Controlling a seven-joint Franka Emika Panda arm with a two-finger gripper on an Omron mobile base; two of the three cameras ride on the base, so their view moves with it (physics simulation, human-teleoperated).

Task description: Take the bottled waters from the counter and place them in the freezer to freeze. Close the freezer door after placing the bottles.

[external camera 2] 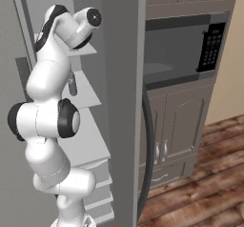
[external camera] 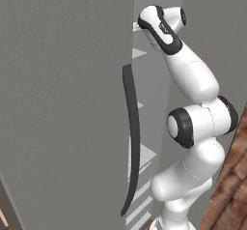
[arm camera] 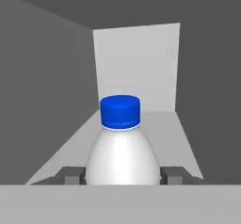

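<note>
Evidently midway: the gripper (arm camera: 122,175) is clamped on the whitish bottled water (arm camera: 122,157), holding it inside the freezer (external camera 2: 121,102) above a pale shelf (arm camera: 183,138), so release and shutting the open freezer door (external camera: 62,103) remain.

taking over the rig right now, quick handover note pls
Gripper: shut on the whitish bottle, blue cap up, fingers on both sides.
Position: the hand is inside the open freezer, over a pale shelf. A second bottle seems to stand on a lower shelf.
Done: bottle carried into the freezer.
Left: set it down, release, withdraw the arm, close the freezer door.
</note>
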